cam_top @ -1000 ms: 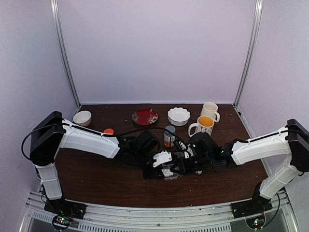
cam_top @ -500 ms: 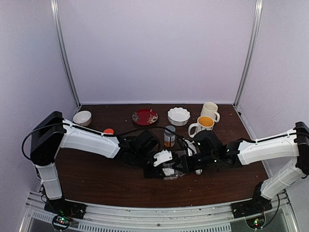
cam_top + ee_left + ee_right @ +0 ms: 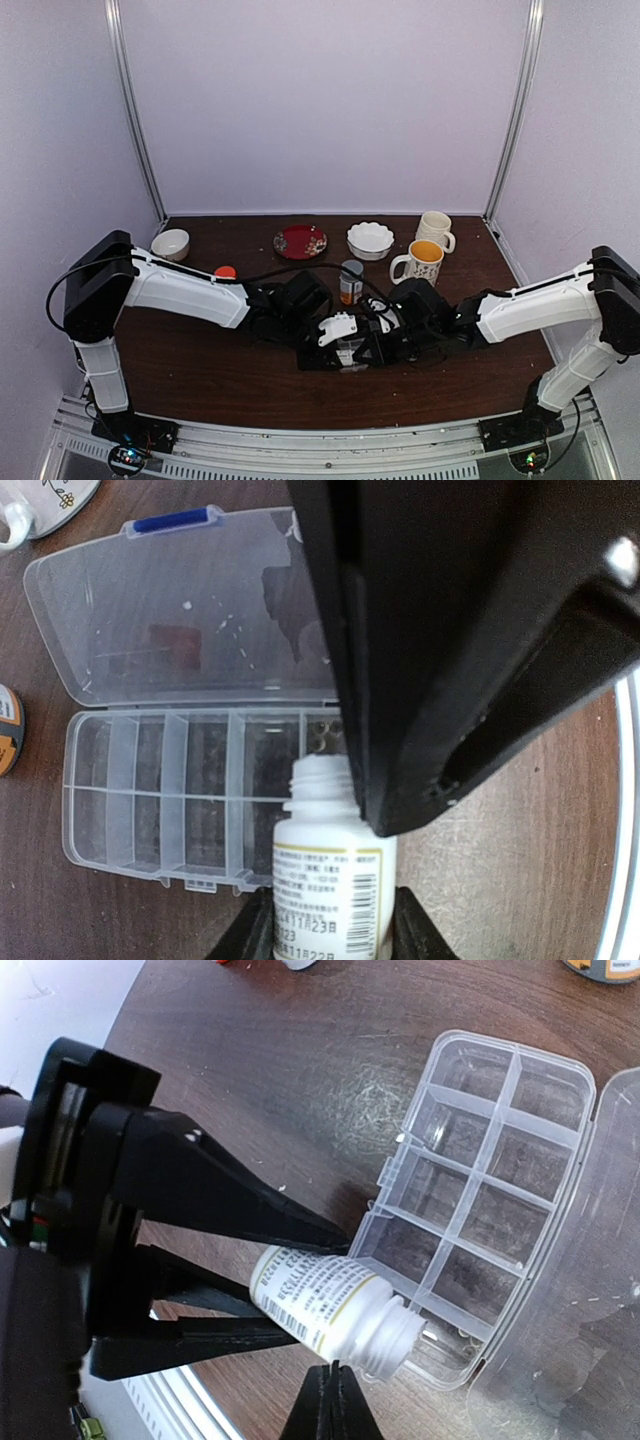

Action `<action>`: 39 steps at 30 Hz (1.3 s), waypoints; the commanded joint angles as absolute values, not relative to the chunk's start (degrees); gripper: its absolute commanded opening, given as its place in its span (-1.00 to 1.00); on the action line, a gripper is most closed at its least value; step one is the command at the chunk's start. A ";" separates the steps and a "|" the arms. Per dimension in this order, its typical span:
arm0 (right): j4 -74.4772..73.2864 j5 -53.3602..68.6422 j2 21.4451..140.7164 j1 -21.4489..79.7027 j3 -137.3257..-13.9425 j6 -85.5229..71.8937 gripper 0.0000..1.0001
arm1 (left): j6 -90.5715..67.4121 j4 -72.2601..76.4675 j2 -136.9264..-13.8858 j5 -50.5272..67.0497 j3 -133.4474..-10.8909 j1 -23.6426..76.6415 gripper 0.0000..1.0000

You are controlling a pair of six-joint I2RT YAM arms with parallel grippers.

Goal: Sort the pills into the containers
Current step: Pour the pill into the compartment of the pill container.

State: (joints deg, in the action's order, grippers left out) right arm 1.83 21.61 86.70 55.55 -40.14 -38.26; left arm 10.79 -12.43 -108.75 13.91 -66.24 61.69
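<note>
White bottle [image 3: 330, 880], pinched by left end effector [image 3: 330, 932], mouth at organizer box [image 3: 150, 780]; right end effector [image 3: 333, 1385], pressed together, back beside it, so pouring likely next.

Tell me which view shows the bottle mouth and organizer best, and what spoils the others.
Right wrist: sharp on the white bottle and organizer, blown-out white only top left. Left wrist: label crisp, but the right arm, black and out of focus, hides the upper right. Top external: organizer small, dark, mostly hidden.
</note>
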 commanded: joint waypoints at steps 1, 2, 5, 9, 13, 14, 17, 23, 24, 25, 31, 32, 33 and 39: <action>0.40 21.19 85.84 55.81 -43.18 -36.27 -1.00 | 10.96 -11.43 -110.01 14.24 -67.24 62.12 -1.00; 1.02 21.15 85.08 55.77 -42.92 -36.44 -1.00 | 10.97 -11.50 -110.01 14.29 -67.24 62.14 -1.00; 3.06 20.84 82.20 55.48 -41.97 -37.15 -1.00 | 11.07 -11.60 -110.00 14.18 -67.24 62.09 -1.00; 3.16 19.41 79.33 55.20 -41.46 -37.22 -1.00 | 10.94 -11.46 -110.13 14.30 -67.17 62.12 -1.00; 3.07 20.62 81.37 55.20 -41.74 -37.12 -1.00 | 10.94 -11.53 -110.08 14.35 -67.10 62.09 -1.00; 3.31 21.23 82.41 55.27 -41.75 -37.28 -1.00 | 11.01 -11.59 -110.10 14.34 -67.21 62.13 -1.00; 2.81 21.55 85.08 55.66 -42.13 -37.32 -1.00 | 10.97 -11.60 -110.13 14.37 -67.24 62.05 -1.00; -0.83 20.23 86.88 56.25 -43.42 -36.30 -1.00 | 10.96 -11.54 -110.11 14.51 -67.15 62.22 -1.00; -0.95 19.72 86.23 56.27 -43.34 -36.22 -1.00 | 10.98 -11.44 -110.16 14.55 -67.13 62.16 -1.00; -0.88 19.24 85.35 56.27 -43.27 -36.19 -1.00 | 10.91 -11.43 -110.20 14.52 -67.19 62.17 -1.00; -0.18 17.44 79.27 55.80 -41.91 -36.44 -1.00 | 10.98 -11.60 -110.21 14.49 -67.15 62.20 -1.00; -0.22 17.33 78.76 55.81 -41.65 -36.55 -1.00 | 10.96 -11.59 -110.21 14.58 -67.15 62.19 -1.00; -0.18 17.48 78.72 55.73 -41.58 -36.52 -1.00 | 10.96 -11.56 -110.21 14.58 -67.14 62.19 -1.00; 1.23 20.46 86.41 56.08 -42.79 -37.12 -1.00 | 10.91 -11.60 -110.21 14.50 -67.13 62.27 -1.00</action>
State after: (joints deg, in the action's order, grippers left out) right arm -3.16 19.27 81.52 55.83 -41.60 -37.28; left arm 10.15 -11.84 -108.99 13.82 -66.30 61.45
